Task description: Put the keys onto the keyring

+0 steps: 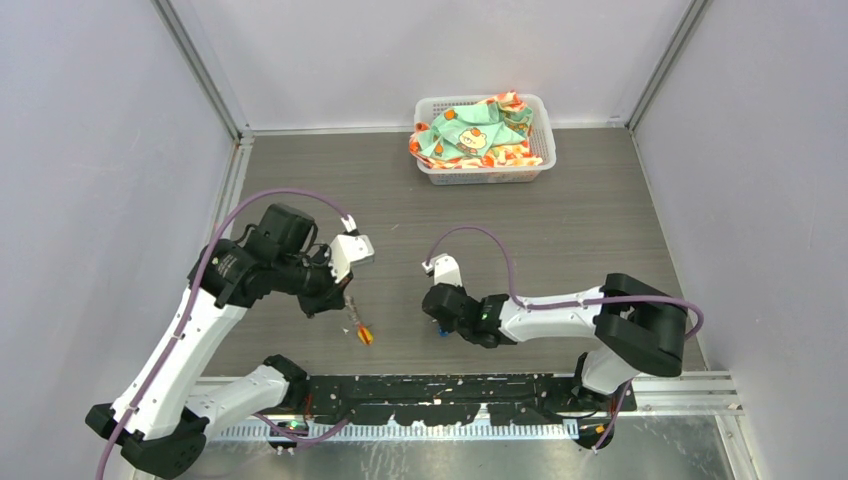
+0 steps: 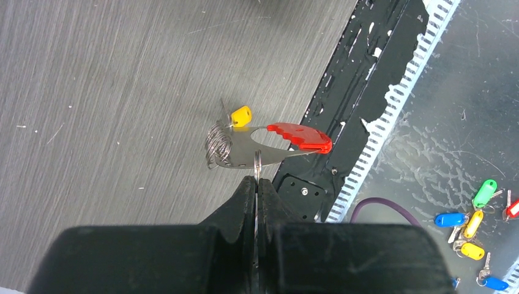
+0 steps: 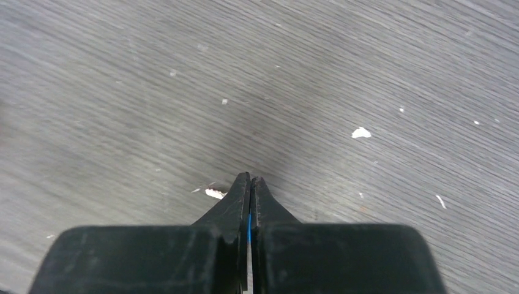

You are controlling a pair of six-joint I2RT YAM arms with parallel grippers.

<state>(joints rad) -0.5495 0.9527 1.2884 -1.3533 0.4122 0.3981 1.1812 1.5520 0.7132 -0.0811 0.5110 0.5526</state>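
The left gripper (image 2: 256, 181) is clenched on the thin ring of the keyring (image 2: 243, 149), which is held above the table (image 1: 560, 230) near its front edge. The red tag (image 2: 301, 136) and the chain-like bunch (image 2: 218, 147) are spread to either side of the ring. The yellow-tagged key (image 2: 240, 115) is seen right at the bunch and seems to be threaded on already, though this cannot be confirmed. The right gripper (image 3: 250, 179) is pressed shut low over the table. A thin blue line is seen between its fingers, so the blue-tagged key (image 1: 441, 330) is judged to be grasped there.

For the step in hand, the blue key is to be lifted and its hole brought to the split of the ring. The ring should be kept steady and its open end presented to the right gripper. The key is best held by the tag, so that the hole is left free.

Enough room is given: the two grippers are near but apart, with bare table between them. The black rail (image 1: 450, 390) and the spare keys (image 2: 471, 223) are close on the near side. The basket (image 1: 485, 176) is well apart at the far side.
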